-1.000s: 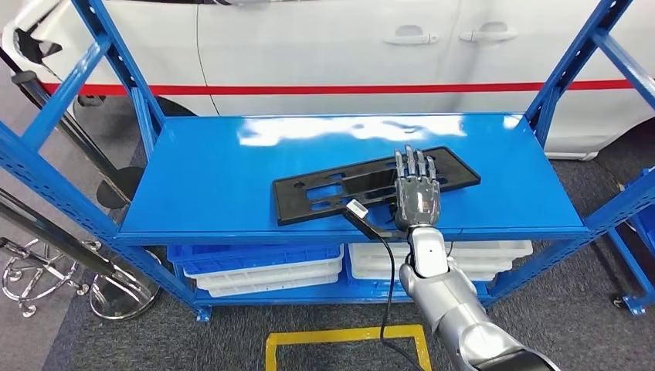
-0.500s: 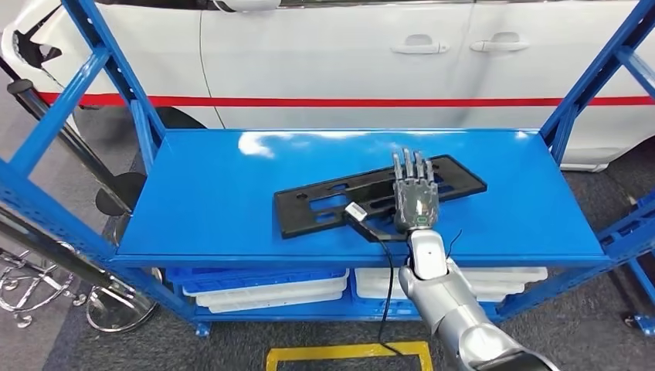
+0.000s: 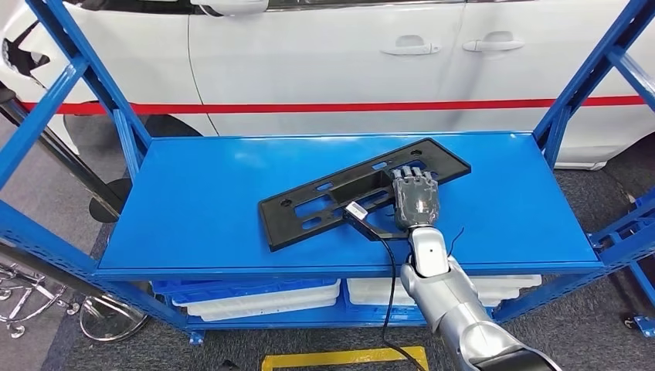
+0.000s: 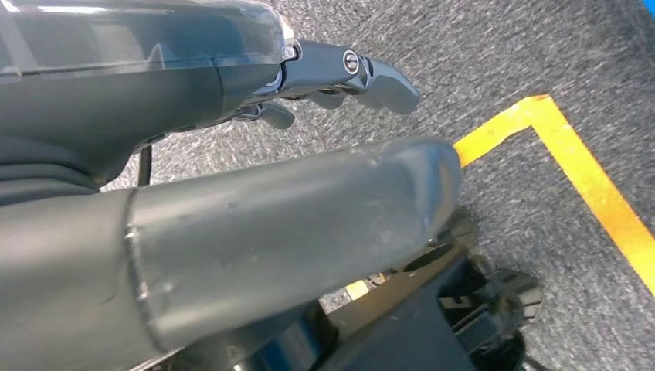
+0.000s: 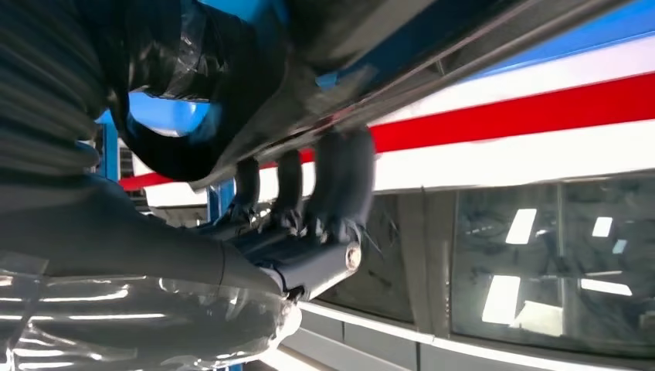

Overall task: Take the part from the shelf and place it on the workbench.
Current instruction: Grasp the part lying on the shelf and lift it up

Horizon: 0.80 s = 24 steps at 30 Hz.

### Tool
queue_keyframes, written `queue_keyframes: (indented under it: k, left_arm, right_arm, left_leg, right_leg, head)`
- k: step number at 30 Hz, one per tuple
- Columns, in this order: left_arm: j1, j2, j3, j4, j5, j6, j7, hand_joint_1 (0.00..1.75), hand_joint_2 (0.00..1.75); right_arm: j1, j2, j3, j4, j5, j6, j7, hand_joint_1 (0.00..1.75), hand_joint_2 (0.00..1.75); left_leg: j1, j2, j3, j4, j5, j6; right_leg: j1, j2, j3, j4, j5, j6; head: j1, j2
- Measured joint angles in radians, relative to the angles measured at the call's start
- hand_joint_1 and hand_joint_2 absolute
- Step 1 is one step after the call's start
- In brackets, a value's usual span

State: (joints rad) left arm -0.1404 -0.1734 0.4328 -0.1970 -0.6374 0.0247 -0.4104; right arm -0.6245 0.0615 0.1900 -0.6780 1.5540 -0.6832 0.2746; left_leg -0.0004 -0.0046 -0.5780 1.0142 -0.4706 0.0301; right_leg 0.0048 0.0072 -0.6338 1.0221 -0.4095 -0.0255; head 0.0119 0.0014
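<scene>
My left hand (image 4: 232, 224) hangs over grey carpet (image 4: 541, 69) with a yellow line (image 4: 595, 193) at its three o'clock; the fingers (image 4: 363, 73) are loosely curved and hold nothing. On the blue shelf (image 3: 193, 209) the black part (image 3: 324, 205) lies slantwise, its low end at eight o'clock, its far end raised towards two o'clock. My right hand (image 3: 417, 201) grips that part near its right end, fingers (image 5: 340, 185) curled over the edge in the right wrist view. Behind the shelf, at twelve o'clock, stands a white car (image 3: 324, 54) with a red stripe (image 3: 463, 103). White bins (image 3: 263, 297) sit below.
</scene>
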Motion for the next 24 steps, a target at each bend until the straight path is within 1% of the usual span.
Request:
queue_keyframes:
  k: [1,2,3,4,5,6,7,8,9,10,11,12,13,14,15,16,18,19,20,21,22,23,24]
  left_arm:
    - [-0.001,0.001,0.0,0.0,0.0,0.0,0.0,0.0,0.0]
    - [-0.001,0.0,0.0,0.0,0.0,0.0,-0.001,0.0,0.0]
    - [-0.001,0.0,0.0,0.0,0.0,0.0,-0.001,0.0,0.0]
    - [-0.001,0.0,0.0,0.0,0.0,0.001,-0.001,0.0,0.0]
    - [-0.002,-0.001,0.0,0.0,-0.001,0.002,-0.001,0.0,0.0]
    - [-0.002,-0.001,0.0,0.0,-0.002,0.004,-0.001,0.0,0.0]
    - [-0.003,-0.002,0.0,0.0,-0.003,0.005,-0.002,0.0,0.0]
    - [-0.002,-0.002,0.001,0.0,-0.005,0.007,-0.002,0.0,0.0]
    - [-0.002,-0.002,0.001,0.0,-0.006,0.008,-0.002,0.0,0.0]
    - [-0.002,-0.002,0.001,0.0,-0.007,0.009,-0.002,0.0,0.0]
    - [-0.002,-0.003,0.001,0.0,-0.008,0.01,-0.002,0.0,0.0]
    - [-0.002,-0.003,0.001,0.0,-0.008,0.01,-0.002,0.0,0.0]
    - [-0.003,-0.003,0.001,0.0,-0.009,0.011,-0.002,0.0,0.0]
    - [-0.004,-0.003,0.002,0.0,-0.009,0.012,-0.001,0.0,0.0]
    - [-0.006,-0.003,0.002,-0.001,-0.01,0.013,-0.001,0.0,0.0]
    - [-0.007,-0.004,0.003,-0.001,-0.01,0.014,-0.001,0.0,0.0]
    - [-0.007,-0.004,0.003,-0.001,-0.012,0.015,0.0,0.0,0.0]
    - [-0.008,-0.004,0.004,-0.001,-0.012,0.016,0.0,0.0,0.0]
    - [-0.008,-0.004,0.004,-0.001,-0.013,0.017,0.0,0.0,0.0]
    - [-0.009,-0.004,0.004,-0.001,-0.014,0.017,0.0,0.0,0.0]
    - [-0.009,-0.004,0.005,-0.001,-0.015,0.018,0.0,0.0,0.0]
    - [-0.009,-0.004,0.005,-0.001,-0.016,0.018,0.0,0.0,0.0]
    - [-0.008,-0.004,0.006,-0.001,-0.016,0.018,0.0,0.0,0.0]
  right_arm:
    - [0.0,0.0,-0.001,0.0,0.0,0.0,-0.002,1.75,1.75]
    - [0.0,0.001,-0.001,0.0,0.0,0.0,-0.003,1.75,1.75]
    - [0.0,0.001,-0.002,0.0,0.0,0.0,-0.004,1.75,1.75]
    - [0.0,0.001,-0.003,0.0,0.0,0.0,-0.004,1.75,1.75]
    - [-0.001,0.001,-0.004,0.0,0.0,0.0,-0.004,1.75,1.75]
    - [-0.002,0.001,-0.006,0.0,0.0,0.0,-0.004,1.75,1.75]
    - [-0.001,0.001,-0.007,0.0,0.0,0.0,-0.004,1.75,1.75]
    - [0.001,0.001,-0.008,0.0,0.0,0.0,-0.004,1.75,1.75]
    - [0.004,0.001,-0.01,0.0,0.0,0.0,-0.004,1.75,1.75]
    - [0.006,0.001,-0.012,0.0,0.0,0.0,-0.004,1.75,1.75]
    - [0.006,0.001,-0.015,0.0,0.0,0.0,-0.004,1.75,1.75]
    - [0.005,0.001,-0.018,0.0,0.0,0.0,-0.005,1.75,1.75]
    - [0.004,0.001,-0.02,0.0,0.0,0.0,-0.006,1.75,1.75]
    - [0.002,0.001,-0.022,-0.001,0.0,0.0,-0.008,1.75,1.75]
    - [0.001,0.001,-0.023,-0.001,0.0,0.0,-0.01,1.75,1.75]
    - [0.001,0.001,-0.023,-0.001,0.0,0.0,-0.012,1.75,1.75]
    - [-0.001,0.001,-0.025,-0.002,0.0,0.0,-0.015,1.75,1.75]
    - [-0.003,0.001,-0.026,-0.003,0.0,0.0,-0.018,1.75,1.75]
    - [-0.004,0.001,-0.028,-0.005,-0.001,0.0,-0.024,1.75,1.75]
    - [-0.004,0.002,-0.031,-0.007,-0.003,0.0,-0.034,1.75,1.75]
    - [-0.003,0.004,-0.036,-0.009,-0.008,0.0,-0.047,1.75,1.75]
    - [-0.001,0.005,-0.043,-0.011,-0.013,0.0,-0.06,1.75,1.75]
    - [0.001,0.008,-0.049,-0.014,-0.018,0.0,-0.071,1.75,1.75]
  left_leg:
    - [-0.002,-0.001,0.0,-0.003,-0.001,0.004]
    - [0.0,-0.002,0.004,-0.008,0.008,0.009]
    - [0.003,-0.001,0.008,-0.015,0.018,0.013]
    - [0.007,0.0,0.012,-0.022,0.025,0.016]
    - [0.01,0.001,0.016,-0.029,0.031,0.02]
    - [0.011,0.002,0.017,-0.031,0.033,0.021]
    - [0.011,0.002,0.015,-0.031,0.034,0.022]
    - [0.011,0.002,0.014,-0.029,0.033,0.022]
    - [0.011,0.002,0.013,-0.027,0.032,0.021]
    - [0.012,0.001,0.012,-0.025,0.031,0.02]
    - [0.013,0.0,0.012,-0.021,0.028,0.017]
    - [0.013,0.0,0.013,-0.016,0.023,0.012]
    - [0.012,-0.001,0.012,-0.009,0.018,0.007]
    - [0.011,-0.002,0.01,-0.004,0.013,0.002]
    - [0.009,-0.002,0.007,0.0,0.01,-0.004]
    - [0.009,-0.002,0.006,0.001,0.009,-0.009]
    - [0.012,-0.002,0.007,0.002,0.005,-0.019]
    - [0.013,-0.001,0.003,0.014,-0.005,-0.025]
    - [0.014,-0.001,-0.01,0.045,-0.027,-0.029]
    - [0.014,0.0,-0.035,0.099,-0.057,-0.032]
    - [0.014,0.0,-0.068,0.172,-0.091,-0.034]
    - [0.014,0.0,-0.103,0.243,-0.118,-0.035]
    - [0.014,0.0,-0.127,0.289,-0.128,-0.035]
  right_leg:
    - [0.0,0.0,0.0,-0.001,0.001,0.006]
    - [0.001,0.0,0.0,-0.002,0.001,0.012]
    - [0.001,0.0,0.0,0.001,-0.003,0.017]
    - [0.001,-0.001,-0.004,0.016,-0.016,0.022]
    - [0.0,-0.001,-0.019,0.053,-0.041,0.027]
    - [-0.004,-0.002,-0.043,0.108,-0.075,0.032]
    - [-0.007,-0.002,-0.074,0.176,-0.11,0.036]
    - [-0.011,-0.002,-0.103,0.239,-0.135,0.041]
    - [-0.015,-0.002,-0.118,0.272,-0.141,0.045]
    - [-0.02,-0.003,-0.116,0.268,-0.128,0.049]
    - [-0.024,-0.004,-0.093,0.225,-0.098,0.052]
    - [-0.028,-0.006,-0.057,0.152,-0.065,0.054]
    - [-0.028,-0.007,-0.023,0.086,-0.041,0.054]
    - [-0.028,-0.007,0.0,0.04,-0.028,0.051]
    - [-0.026,-0.006,0.011,0.016,-0.027,0.047]
    - [-0.023,-0.005,0.011,0.016,-0.03,0.042]
    - [-0.022,-0.004,0.011,0.014,-0.029,0.028]
    - [-0.023,-0.004,0.013,0.012,-0.029,0.021]
    - [-0.024,-0.005,0.014,0.01,-0.028,0.015]
    - [-0.025,-0.006,0.015,0.009,-0.028,0.011]
    - [-0.024,-0.006,0.015,0.009,-0.029,0.008]
    - [-0.022,-0.007,0.015,0.009,-0.029,0.007]
    - [-0.02,-0.007,0.015,0.009,-0.03,0.006]
  head:
    - [0.0,0.0]
    - [0.0,0.0]
    - [0.0,0.0]
    - [0.0,0.0]
    - [0.0,0.0]
    - [0.0,0.0]
    - [0.0,0.0]
    - [0.0,0.0]
    - [0.0,0.0]
    - [0.0,0.0]
    - [0.0,0.0]
    - [0.0,0.0]
    - [0.0,0.0]
    - [0.0,0.0]
    - [0.0,0.0]
    - [0.0,0.0]
    - [0.0,0.0]
    - [0.0,0.0]
    - [0.0,0.0]
    - [0.0,0.0]
    - [0.0,0.0]
    - [0.0,0.0]
    - [0.0,0.0]
